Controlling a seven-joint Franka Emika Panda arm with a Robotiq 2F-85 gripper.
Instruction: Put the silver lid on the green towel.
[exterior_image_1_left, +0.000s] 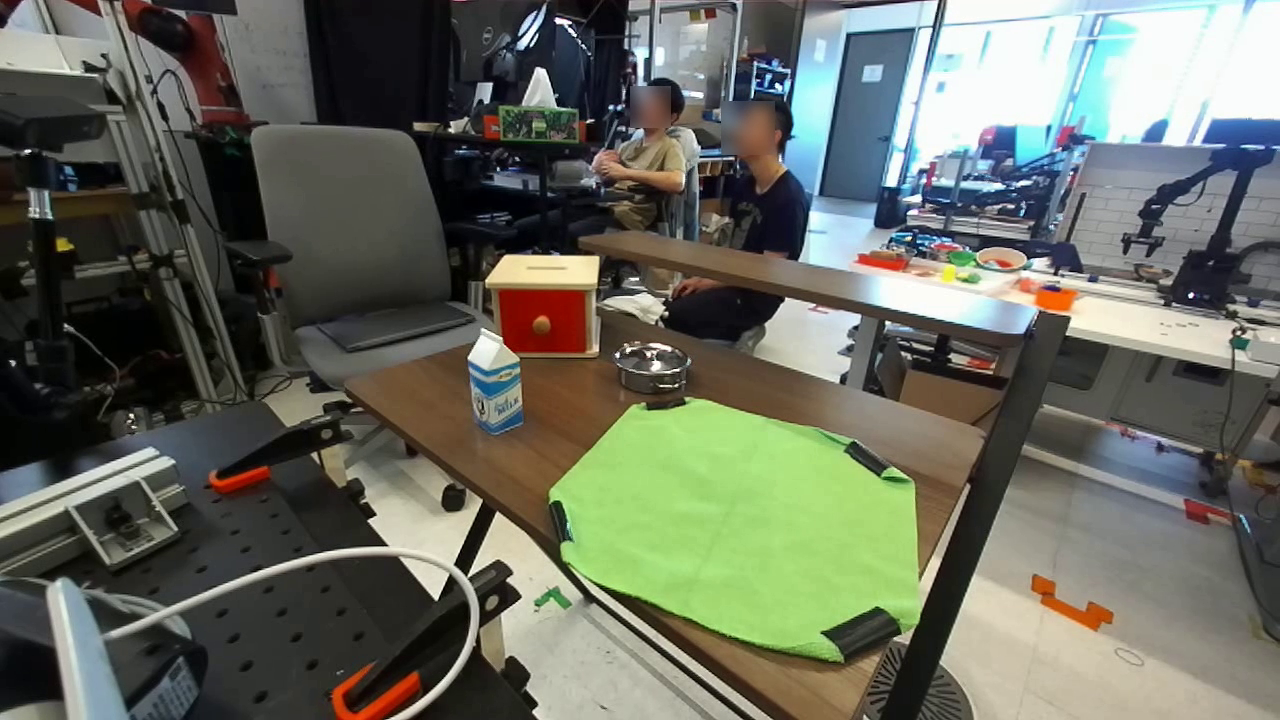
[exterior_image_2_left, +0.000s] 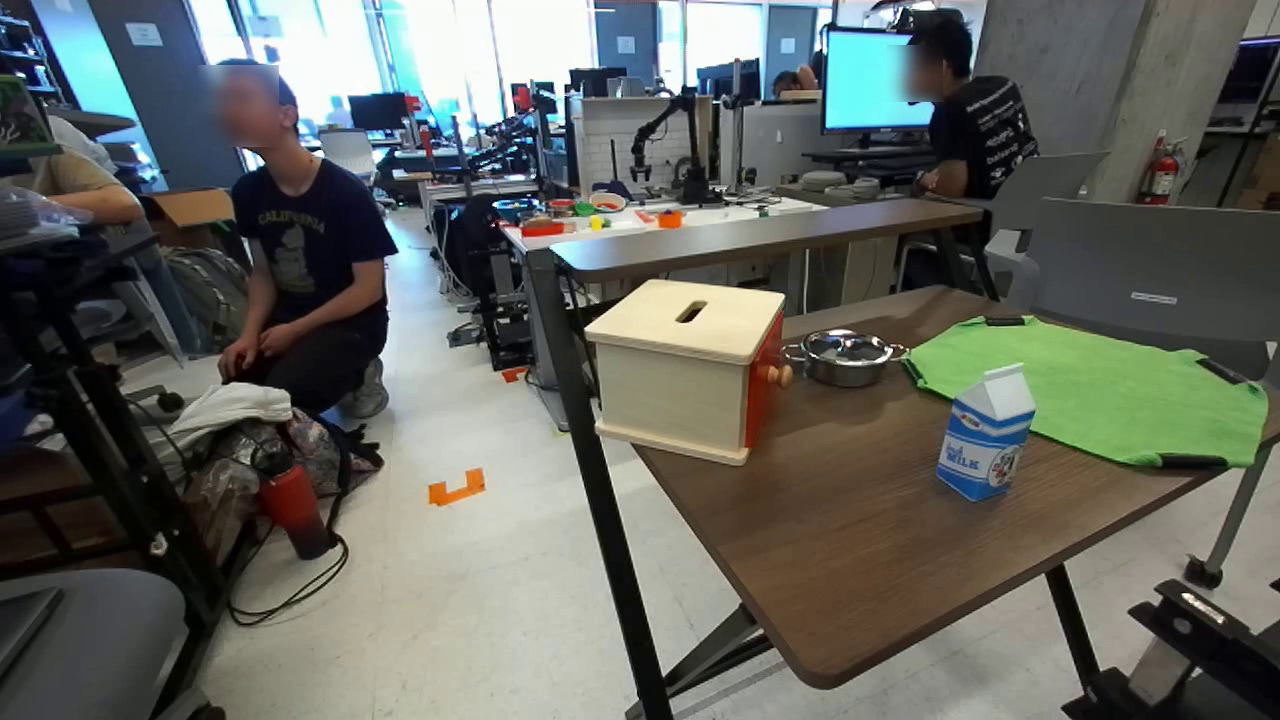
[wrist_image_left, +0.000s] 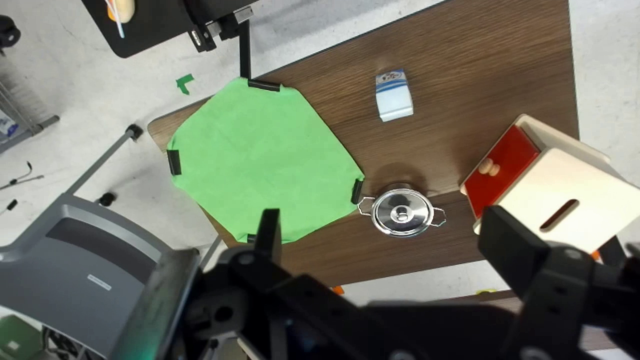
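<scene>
The silver lid (wrist_image_left: 401, 212) is a shiny round disc with a central knob. It sits on the small two-handled silver pot (exterior_image_1_left: 652, 380) on the brown table; the lid also shows in both exterior views (exterior_image_1_left: 652, 354) (exterior_image_2_left: 846, 346). The green towel (wrist_image_left: 270, 160) lies spread flat beside the pot, with black strips at its corners, and shows in both exterior views (exterior_image_1_left: 740, 510) (exterior_image_2_left: 1090, 385). My gripper (wrist_image_left: 382, 217) is open and empty, high above the table, with the pot and lid between its fingers in the wrist view. The gripper is outside both exterior views.
A wooden box with a red drawer front (exterior_image_1_left: 545, 305) (exterior_image_2_left: 690, 360) (wrist_image_left: 570, 200) stands near the pot, opposite the towel. A blue and white milk carton (exterior_image_1_left: 496, 385) (exterior_image_2_left: 988, 435) (wrist_image_left: 393, 97) stands upright on the table. A raised shelf (exterior_image_1_left: 820, 275) (exterior_image_2_left: 780, 235) runs along one table edge.
</scene>
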